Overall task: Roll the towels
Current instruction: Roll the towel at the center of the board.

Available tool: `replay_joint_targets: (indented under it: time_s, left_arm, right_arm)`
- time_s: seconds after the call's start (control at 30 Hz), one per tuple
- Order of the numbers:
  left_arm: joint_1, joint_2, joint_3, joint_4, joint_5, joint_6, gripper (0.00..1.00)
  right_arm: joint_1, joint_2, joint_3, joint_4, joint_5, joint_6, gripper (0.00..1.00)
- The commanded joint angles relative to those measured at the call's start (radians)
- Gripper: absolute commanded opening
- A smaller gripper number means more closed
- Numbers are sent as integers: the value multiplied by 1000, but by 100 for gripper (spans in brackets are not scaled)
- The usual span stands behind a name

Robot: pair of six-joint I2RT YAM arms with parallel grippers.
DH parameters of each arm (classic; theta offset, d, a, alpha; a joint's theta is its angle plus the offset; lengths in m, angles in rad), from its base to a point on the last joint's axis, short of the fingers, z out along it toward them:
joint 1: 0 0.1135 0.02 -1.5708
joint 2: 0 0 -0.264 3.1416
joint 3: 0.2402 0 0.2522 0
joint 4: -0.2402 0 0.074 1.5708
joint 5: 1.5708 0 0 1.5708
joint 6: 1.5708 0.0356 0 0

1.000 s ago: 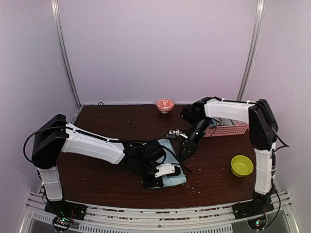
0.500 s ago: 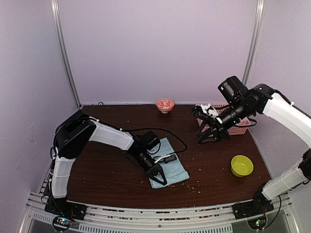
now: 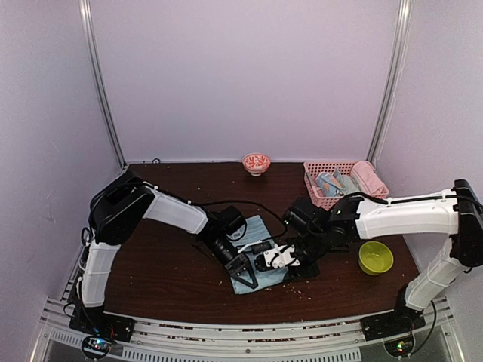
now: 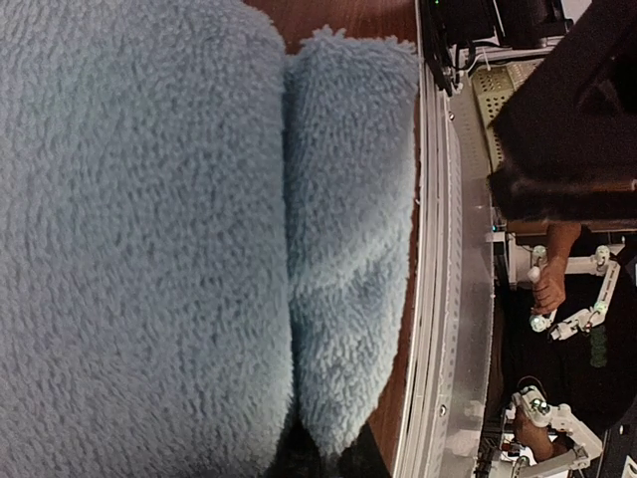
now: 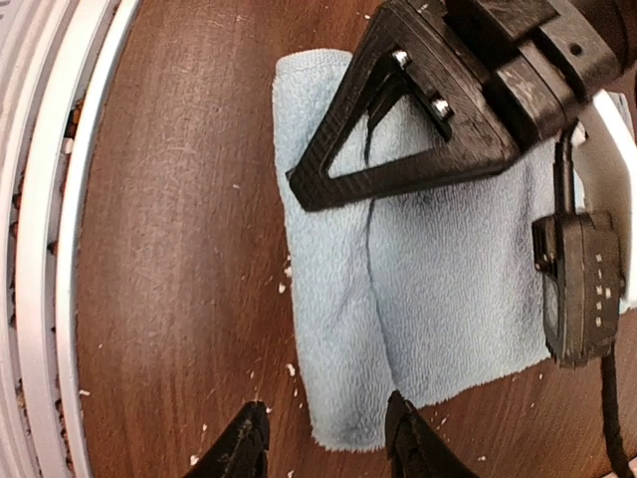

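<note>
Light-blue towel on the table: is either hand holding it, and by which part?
The left hand seems to pinch the light-blue cloth towel at its folded near edge. The right hand, open, straddles that fold's end without gripping.

The left arm (image 3: 173,215) and the right arm (image 3: 400,215) stretch low toward the middle. The left claw (image 3: 244,273) is tilted well over to the side, nearly shut. The right claw (image 5: 326,446), just beside it, holds its fingers spread apart.
</note>
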Motion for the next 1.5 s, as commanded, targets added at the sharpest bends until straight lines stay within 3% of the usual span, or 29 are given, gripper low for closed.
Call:
replay_joint_targets:
  time_s: [0.0, 0.27, 0.37, 0.47, 0.57, 0.67, 0.9, 1.1, 1.23, 1.47]
  left_arm:
    - [5, 44, -10, -34, -27, -9, 0]
    - [8, 43, -6, -34, -30, -4, 0]
    - [8, 39, -7, -36, -35, 3, 0]
    - [10, -11, -17, -34, -99, 23, 12]
    - [33, -147, -83, 19, -273, 7, 26]
    - [60, -316, -161, 76, -458, -30, 34]
    - [48, -714, -347, 191, -891, -83, 37]
    - [-107, -976, -472, 302, -1114, 20, 39]
    - [-253, -930, -436, 267, -1173, 129, 41]
    - [-373, -628, -280, 158, -1213, 237, 42]
  right_arm:
    - [44, 63, -20, 166, 76, -8, 42]
    - [60, 182, -39, 211, 42, -49, 41]
    - [60, 220, -32, 228, 73, -36, 28]
    - [60, 246, -23, 205, 54, -36, 10]
    - [59, 255, 1, 131, -12, -36, 5]
    - [56, 256, 45, 11, -117, 10, 3]
    - [-62, 430, 273, -323, -414, 33, 1]
    - [-195, 703, 547, -576, -528, 16, 0]
    - [-219, 840, 660, -679, -516, 37, 0]
    - [-221, 884, 685, -650, -486, 98, 0]
